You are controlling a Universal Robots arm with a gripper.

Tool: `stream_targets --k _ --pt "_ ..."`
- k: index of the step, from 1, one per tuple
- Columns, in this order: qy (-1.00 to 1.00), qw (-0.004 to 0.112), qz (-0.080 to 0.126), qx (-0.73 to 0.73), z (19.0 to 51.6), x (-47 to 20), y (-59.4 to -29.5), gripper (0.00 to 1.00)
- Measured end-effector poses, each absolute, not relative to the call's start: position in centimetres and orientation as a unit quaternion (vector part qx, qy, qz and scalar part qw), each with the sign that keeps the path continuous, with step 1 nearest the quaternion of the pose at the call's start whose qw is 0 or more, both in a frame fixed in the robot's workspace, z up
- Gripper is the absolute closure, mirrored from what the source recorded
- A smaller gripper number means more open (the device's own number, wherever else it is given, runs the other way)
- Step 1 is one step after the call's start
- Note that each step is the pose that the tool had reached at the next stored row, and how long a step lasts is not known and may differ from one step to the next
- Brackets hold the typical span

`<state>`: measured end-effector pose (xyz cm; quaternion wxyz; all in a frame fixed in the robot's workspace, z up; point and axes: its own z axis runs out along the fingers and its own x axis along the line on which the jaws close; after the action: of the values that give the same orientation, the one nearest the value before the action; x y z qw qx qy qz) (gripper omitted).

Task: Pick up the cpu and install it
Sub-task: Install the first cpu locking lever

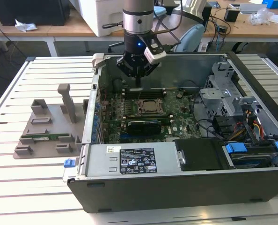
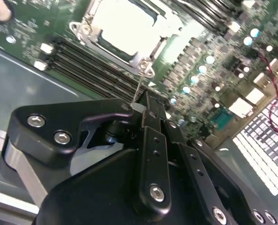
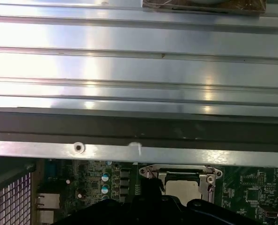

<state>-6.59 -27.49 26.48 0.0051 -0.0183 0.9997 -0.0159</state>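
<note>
— Nearest in the exterior view?
— Open computer case (image 1: 176, 187), lying on a slatted table (image 1: 17, 178). Inside at the front: a power supply (image 1: 134, 159), a black drive bay (image 1: 200, 154), blue-tabbed cables.
— Further in?
— Green motherboard (image 1: 176, 124) carrying a black expansion card (image 1: 143, 125). Behind that, the socket with the cpu (image 1: 150, 107) seated in its metal frame. Pale metal top of the cpu (image 2: 125, 26) also plain in the second wrist view, framed, nothing touching it.
— And the gripper (image 1: 138, 75)?
— Hovering above the memory slots, just behind the socket. Fingers (image 2: 150, 122) pressed together in the second wrist view, holding nothing.
— Outside the case?
— Grey parts tray (image 1: 45, 131) on the exterior view's left, with a green memory stick (image 1: 40, 138) in one slot.
</note>
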Motion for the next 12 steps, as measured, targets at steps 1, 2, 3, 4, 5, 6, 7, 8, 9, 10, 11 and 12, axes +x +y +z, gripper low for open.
stream_targets --k 1,2,3,4,5,6,7,8,9,10,11,12 --pt "1.0 0.005 -0.016 -0.018 26.5 -6.2 -27.5 0.89" --pt "1.0 0.005 -0.016 -0.018 26.5 -5.9 -27.5 0.89" --pt "1.0 0.005 -0.016 -0.018 26.5 -5.6 -27.5 0.89" --pt "1.0 0.005 -0.016 -0.018 26.5 -5.3 -27.5 0.89" --pt "1.0 0.005 -0.016 -0.018 26.5 -5.1 -27.5 0.89" --pt "1.0 0.005 -0.016 -0.018 26.5 -4.6 -27.5 0.89" --pt "1.0 0.005 -0.016 -0.018 26.5 -4.2 -27.5 0.89" --pt "1.0 0.004 -0.016 -0.018 26.5 -3.7 -27.5 0.89" --pt "1.0 0.004 -0.016 -0.018 26.5 -3.4 -27.5 0.89" --pt "1.0 0.004 -0.016 -0.018 26.5 -3.3 -27.5 0.89" --pt "1.0 0.004 -0.016 -0.018 26.5 -3.3 -27.5 0.89" --pt "1.0 0.004 -0.016 -0.018 26.5 -3.3 -27.5 0.89"
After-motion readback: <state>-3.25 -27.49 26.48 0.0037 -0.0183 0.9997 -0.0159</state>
